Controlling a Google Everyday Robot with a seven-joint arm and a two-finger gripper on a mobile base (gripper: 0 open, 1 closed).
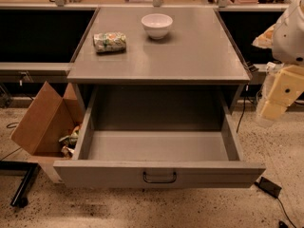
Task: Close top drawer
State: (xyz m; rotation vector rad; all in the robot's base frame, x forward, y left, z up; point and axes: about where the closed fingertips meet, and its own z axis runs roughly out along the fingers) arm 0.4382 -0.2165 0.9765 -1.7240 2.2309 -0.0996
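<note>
The top drawer (pixel 156 146) is a wide, deep grey box pulled far out from under the grey countertop (pixel 190 61). It is empty inside. Its front panel (pixel 95 174) faces me at the bottom of the view, with a small dark loop handle (pixel 159 177) at its centre. My arm comes in at the right edge, white above and pale yellow below. My gripper (pixel 274 101) hangs to the right of the drawer's right side wall, level with the cabinet opening and apart from the drawer. It touches nothing I can see.
A white bowl (pixel 156 25) and a can on its side lie on the countertop. An open cardboard box (pixel 40 122) with rubbish stands on the floor left of the drawer. A small black device (pixel 270 186) with a cable lies on the floor at the right.
</note>
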